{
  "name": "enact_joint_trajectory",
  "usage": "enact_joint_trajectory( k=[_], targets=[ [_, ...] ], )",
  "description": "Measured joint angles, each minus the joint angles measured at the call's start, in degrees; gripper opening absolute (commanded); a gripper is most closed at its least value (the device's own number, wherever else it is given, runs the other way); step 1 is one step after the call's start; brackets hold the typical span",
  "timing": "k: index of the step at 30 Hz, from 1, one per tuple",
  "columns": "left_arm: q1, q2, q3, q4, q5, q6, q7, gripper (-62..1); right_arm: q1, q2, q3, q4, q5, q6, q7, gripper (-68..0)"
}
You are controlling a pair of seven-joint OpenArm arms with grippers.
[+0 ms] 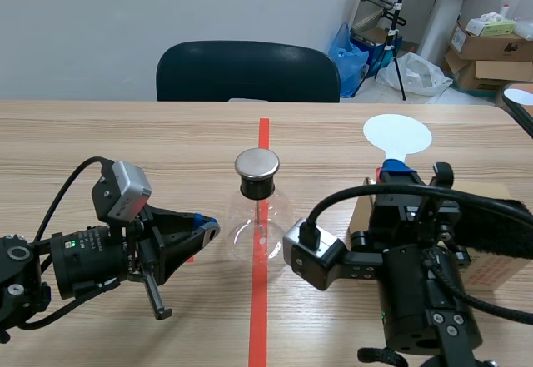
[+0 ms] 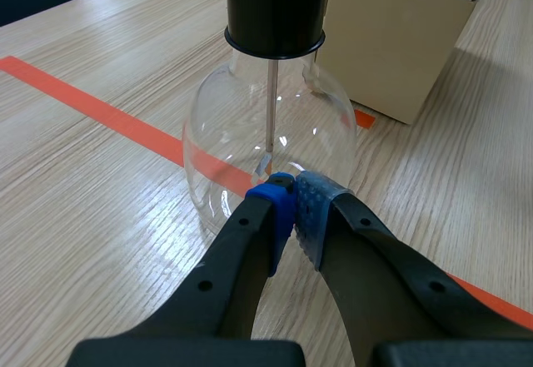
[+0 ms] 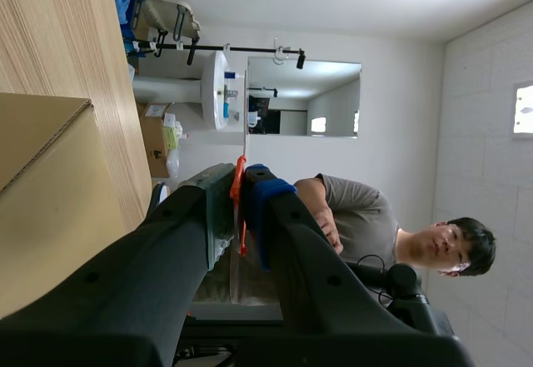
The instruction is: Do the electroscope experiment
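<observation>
Closest to the lens, the right pincer (image 3: 241, 180) is seen clamped on the stem of a thin white paddle (image 1: 398, 134), near a cardboard box (image 2: 391, 38). The left pincer (image 2: 293, 190) is closed on nothing, its pads right at the glass bulb of the electroscope (image 1: 258, 217), which is stood on the tape line mid-tabletop (image 1: 125, 134), between the arms. Its glass is judged thin, slippery and breakable. The black stopper (image 1: 256, 186) would be better gripped, with the metal cap (image 1: 256, 164) left free.

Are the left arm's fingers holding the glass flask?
No, the left fingers meet pad to pad with nothing between them, close by the flask.
</observation>
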Motion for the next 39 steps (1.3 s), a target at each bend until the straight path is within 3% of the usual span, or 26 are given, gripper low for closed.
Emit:
enact_joint_trajectory(
  k=[28,39],
  targets=[
    [0.0,0.0,0.0,0.0,0.0,0.0,0.0,-58.0,0.0,0.0,0.0,0.0,0.0,0.0,0.1,-66.5],
    [0.0,0.0,0.0,0.0,0.0,0.0,0.0,-58.0,0.0,0.0,0.0,0.0,0.0,0.0,9.4,-66.5]
  ],
)
